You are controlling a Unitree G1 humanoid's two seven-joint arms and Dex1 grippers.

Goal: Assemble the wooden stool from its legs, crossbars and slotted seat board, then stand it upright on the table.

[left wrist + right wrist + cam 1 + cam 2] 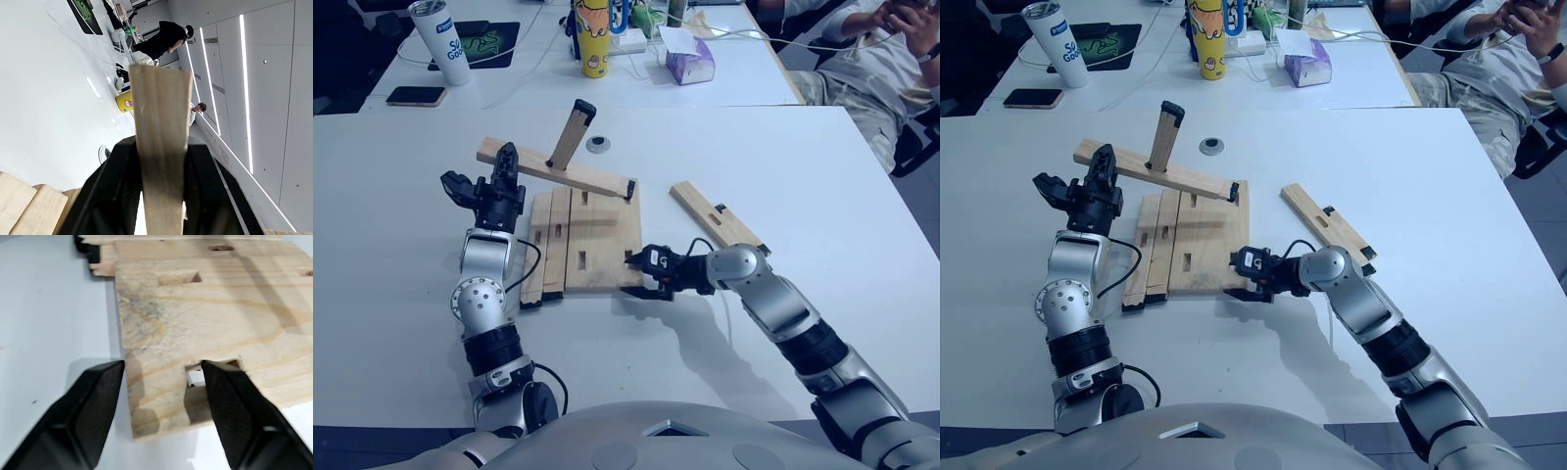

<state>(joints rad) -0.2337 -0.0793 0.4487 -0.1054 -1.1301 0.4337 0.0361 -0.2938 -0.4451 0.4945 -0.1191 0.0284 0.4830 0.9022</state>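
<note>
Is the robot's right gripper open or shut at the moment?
Open. In the right wrist view, the right gripper has its two black fingers spread wide apart over a corner of the flat slotted wooden seat board.

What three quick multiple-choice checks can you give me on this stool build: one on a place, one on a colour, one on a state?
1. Where does the loose bar lie?
A. Flat on the table, to the robot's right of the seat board
B. On top of the seat board
C. Upright in a slot

2. What colour is the cap on top of the tilted leg that stands on the long bar held by the left hand?
A. White
B. Black
C. Red

3. How is the right hand?
A. Shut on the seat board
B. Open at the seat board's near edge
C. Shut on a leg

Answers: A, since the loose bar lies flat, apart from the board's right edge; B, since the cap is dark against the pale wood; B, since the right wrist view shows the fingers spread, with the board's corner between them.
</note>
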